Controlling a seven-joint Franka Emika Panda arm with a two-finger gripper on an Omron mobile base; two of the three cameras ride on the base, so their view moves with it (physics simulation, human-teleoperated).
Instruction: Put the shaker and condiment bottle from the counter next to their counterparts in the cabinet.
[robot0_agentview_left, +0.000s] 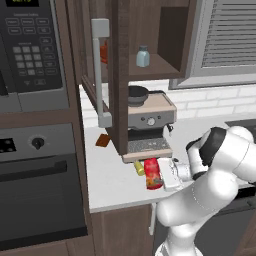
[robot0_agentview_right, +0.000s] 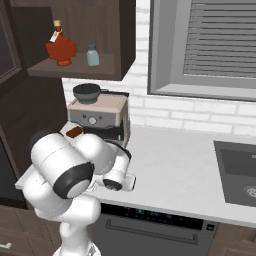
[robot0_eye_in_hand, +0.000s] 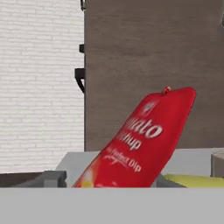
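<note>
- While the red bottle (robot0_agentview_left: 153, 174) leans tilted at the counter's (robot0_agentview_left: 115, 185) front edge, the gripper (robot0_agentview_left: 167, 173) sits low right beside it, seemingly closing in for the pick
- Whether the jaws are spread or gripping the bottle I cannot tell; the hand view has the bottle (robot0_eye_in_hand: 140, 144) very close and slanted, with no fingertip clearly on it
- Just beside the bottle, on its far side from the hand, lies the yellow shaker (robot0_agentview_left: 138, 168), which also peeks in at the hand view's lower right (robot0_eye_in_hand: 192, 180)
- Both sit in front of the coffee machine (robot0_agentview_left: 148, 125), below the open cabinet (robot0_agentview_left: 165, 65)
- On the shelf wait the counterparts: the pale shaker (robot0_agentview_left: 143, 56) and the orange-red bottle (robot0_agentview_right: 61, 46), near one another
- To do this well, I'd square the fingers across the bottle's body, not its tapered end, since a tilted bottle may well slip or roll
- Avoid nudging the yellow shaker, which could roll off the edge
- Lift straight up before swinging, because the cabinet door (robot0_agentview_left: 119, 75) and its grey handle (robot0_agentview_left: 101, 70) hang close above the route
</note>
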